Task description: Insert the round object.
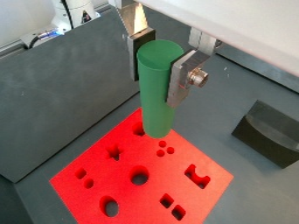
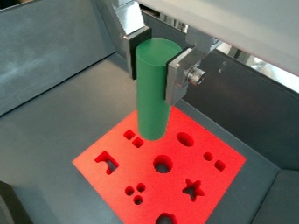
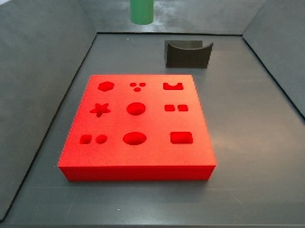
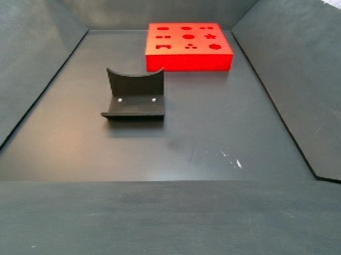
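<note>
My gripper is shut on the round object, a long green peg, and holds it upright by its upper end. Both wrist views show the flat silver fingers pressed on its two sides. The peg hangs well above the red block, apart from it. The block has several cut-out holes, some of them round. In a side view only the peg's lower end shows at the top edge, high behind the red block; the gripper is out of that view.
A dark grey U-shaped holder stands on the floor beyond the red block; it also shows in a side view and a wrist view. The red block lies nearer than the holder. Sloping grey walls enclose the floor.
</note>
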### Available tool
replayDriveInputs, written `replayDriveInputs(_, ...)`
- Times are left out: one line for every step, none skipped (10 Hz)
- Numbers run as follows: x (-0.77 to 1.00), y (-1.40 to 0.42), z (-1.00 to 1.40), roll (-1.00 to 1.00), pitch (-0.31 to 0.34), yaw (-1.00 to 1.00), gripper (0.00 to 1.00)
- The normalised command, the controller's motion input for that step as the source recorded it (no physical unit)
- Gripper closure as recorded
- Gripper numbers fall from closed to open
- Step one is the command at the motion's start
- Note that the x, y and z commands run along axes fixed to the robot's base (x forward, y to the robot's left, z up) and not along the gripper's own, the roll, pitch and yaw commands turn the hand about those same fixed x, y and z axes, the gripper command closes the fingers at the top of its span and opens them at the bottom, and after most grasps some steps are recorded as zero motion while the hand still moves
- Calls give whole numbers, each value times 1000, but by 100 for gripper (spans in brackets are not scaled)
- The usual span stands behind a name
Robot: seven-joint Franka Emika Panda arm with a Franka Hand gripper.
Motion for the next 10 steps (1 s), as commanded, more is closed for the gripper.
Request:
replayDriveInputs(160,-49,-203,0,0,-26,100)
replayDriveInputs(343,-217,-434,-17,0,-191,100)
replayDriveInputs(660,-277,-566,0,24,-309,100)
replayDriveInputs(657,-246,-574,0,0,-286,100)
replayDriveInputs(611,-243,-600,63,0,-183,100)
replayDriveInputs(577,-331,-789,134,0,-266,100)
replayDriveInputs(511,-317,-931,180,0,-417,100)
replayDriveInputs(286,-189,-926,180,13,-463,100)
replayDriveInputs(0,0,-854,144,34,-480,100)
replayDriveInputs(-240,20,-831,57,81,-649,100)
